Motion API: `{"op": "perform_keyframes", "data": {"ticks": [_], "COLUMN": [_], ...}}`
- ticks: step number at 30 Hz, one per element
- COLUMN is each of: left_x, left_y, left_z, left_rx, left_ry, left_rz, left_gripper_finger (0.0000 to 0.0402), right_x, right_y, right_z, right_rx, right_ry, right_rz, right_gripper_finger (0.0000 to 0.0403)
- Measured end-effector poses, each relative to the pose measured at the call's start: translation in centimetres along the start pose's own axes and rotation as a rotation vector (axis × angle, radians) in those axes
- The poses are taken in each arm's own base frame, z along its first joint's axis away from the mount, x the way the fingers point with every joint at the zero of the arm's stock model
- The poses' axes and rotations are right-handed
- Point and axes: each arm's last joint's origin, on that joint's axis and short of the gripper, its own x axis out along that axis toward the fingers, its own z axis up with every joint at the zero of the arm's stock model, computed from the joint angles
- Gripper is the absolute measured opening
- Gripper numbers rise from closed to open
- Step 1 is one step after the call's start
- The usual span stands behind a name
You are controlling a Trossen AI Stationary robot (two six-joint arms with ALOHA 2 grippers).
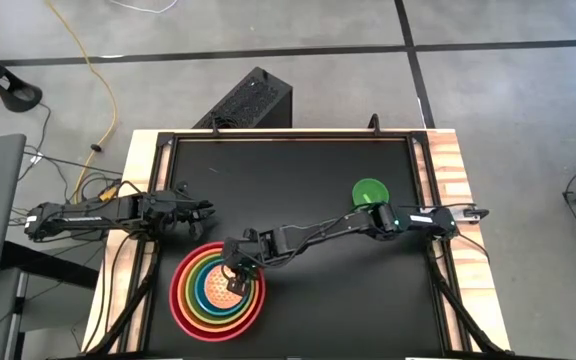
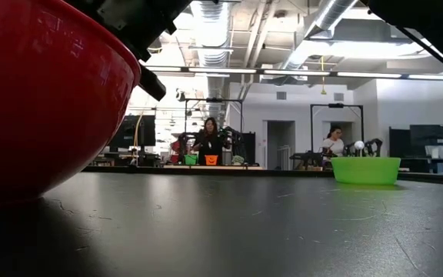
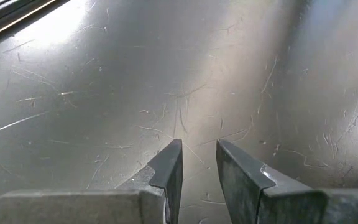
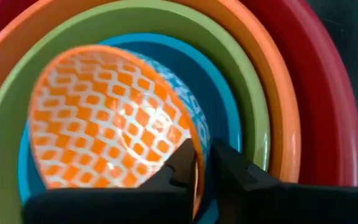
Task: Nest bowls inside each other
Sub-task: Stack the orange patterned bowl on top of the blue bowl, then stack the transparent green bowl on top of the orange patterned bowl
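Observation:
Near the table's front left, a red-pink bowl (image 1: 181, 300) holds an orange bowl (image 4: 278, 93), a lime green bowl (image 4: 244, 74) and a blue bowl (image 4: 219, 87), nested. A small bowl with an orange-and-white pattern (image 4: 104, 112) sits tilted inside the blue one. My right gripper (image 4: 204, 158) is shut on it and shows over the stack (image 1: 236, 272). The smallest bright green bowl (image 1: 370, 192) stands on its base at the centre right. My left gripper (image 3: 199, 149) hovers open over bare table behind the stack. My right gripper holds the patterned bowl by its rim (image 4: 199, 183), on the side nearest the arm. One finger (image 4: 182, 165) is inside the bowl and one (image 4: 232, 165) outside. The fingers slant down from the table's right. The bowl tilts inside the blue bowl; I cannot tell whether its base rests there.
The black table top (image 1: 298, 170) has a raised frame and wooden strips along both sides. In the low view the red bowl's wall (image 2: 44, 92) fills the left and the green bowl (image 2: 365, 169) stands far right. People are in the room beyond.

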Motion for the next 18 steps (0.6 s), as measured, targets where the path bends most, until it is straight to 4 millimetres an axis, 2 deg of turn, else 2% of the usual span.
{"op": "perform_keyframes", "data": {"ticks": [8, 12, 18], "left_x": [0.0, 0.0, 0.0], "left_y": [0.0, 0.0, 0.0], "left_z": [0.0, 0.0, 0.0], "left_rx": [0.0, 0.0, 0.0], "left_ry": [0.0, 0.0, 0.0], "left_rz": [0.0, 0.001, 0.0], "left_gripper_finger": [0.0087, 0.0087, 0.0087], "right_x": [-0.1, -0.8, -4.6], "right_y": [0.1, 0.4, 0.7], "right_z": [0.2, 0.8, 2.2], "right_rx": [0.003, -0.029, -0.049], "right_ry": [-0.011, -0.024, -0.037], "right_rz": [0.008, 0.034, 0.045], "right_gripper_finger": [0.0131, 0.016, 0.0181]}}
